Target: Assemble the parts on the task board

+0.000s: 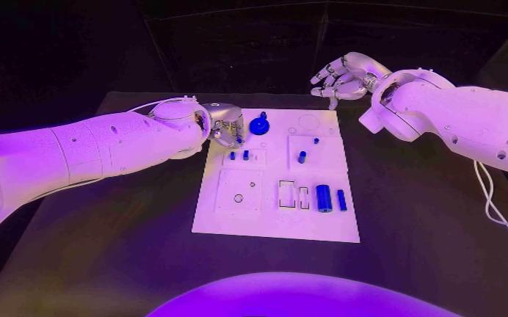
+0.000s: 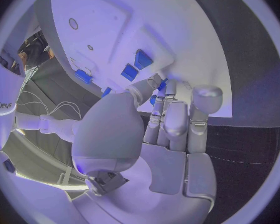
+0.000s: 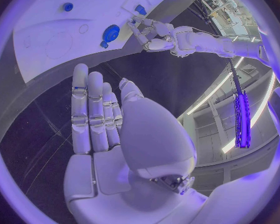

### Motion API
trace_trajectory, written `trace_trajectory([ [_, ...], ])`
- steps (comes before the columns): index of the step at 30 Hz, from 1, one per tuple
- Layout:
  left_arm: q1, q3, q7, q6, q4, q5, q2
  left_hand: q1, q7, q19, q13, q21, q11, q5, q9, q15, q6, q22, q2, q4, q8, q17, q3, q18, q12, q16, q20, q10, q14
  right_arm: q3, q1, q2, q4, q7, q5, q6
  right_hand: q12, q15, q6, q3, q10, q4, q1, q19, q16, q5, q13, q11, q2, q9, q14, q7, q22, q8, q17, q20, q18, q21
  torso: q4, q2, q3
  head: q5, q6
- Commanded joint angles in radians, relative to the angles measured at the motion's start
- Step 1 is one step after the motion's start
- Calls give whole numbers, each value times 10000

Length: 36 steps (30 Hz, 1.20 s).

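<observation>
Left robot hand (image 1: 225,128) works its fingers at the board's (image 1: 277,218) edge beside the blue disc (image 1: 259,125); whether it pinches anything, unclear. Right robot hand (image 1: 340,77), loosely curled, empty, should keep clear.

We see our left hand (image 2: 167,129) over the black desk (image 2: 251,134), its fingers (image 2: 176,118) reaching the edge of the white task board (image 2: 115,15), near blue parts (image 2: 142,58).
</observation>
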Motion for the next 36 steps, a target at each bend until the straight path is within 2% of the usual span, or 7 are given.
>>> trace_trajectory([
  [1, 16, 6, 55, -236, 36, 24, -13, -52, 6, 74, 15, 63, 1, 57, 13, -54, 87, 21, 6, 0, 5, 13, -59, -3, -36, -13, -21, 91, 36, 7, 22, 3, 6, 82, 20, -21, 58, -35, -55, -43, -44, 0, 70, 78, 46, 29, -13, -24, 68, -12, -11, -35, 4, 49, -9, -8, 32, -59, 1, 3, -4, 10, 1],
  [14, 16, 7, 160, -533, 62, 24, -20, -53, -2, 82, 28, 69, -10, 57, 15, -66, 103, 28, -4, 1, 11, 30, -85, -4, -31, -3, -31, 126, 46, 7, 22, 11, -3, 84, 20, -14, 58, -35, -55, -43, -44, 0, 70, 78, 46, 29, -13, -24, 68, -12, -11, -35, 4, 49, -9, -8, 32, -59, 0, -1, 2, 25, -2],
  [36, 15, 7, 136, -533, 49, 25, -31, -32, 27, 88, 47, 41, -3, 58, -4, -74, 39, 10, -104, -37, -32, 56, -157, -4, -70, 4, -49, 124, 57, 7, 22, 0, -8, 82, 21, -10, 58, -35, -55, -43, -44, 0, 70, 78, 46, 29, -13, -24, 68, -12, -11, -35, 4, 49, -9, -8, 32, -59, 6, -1, 2, 39, 5],
])
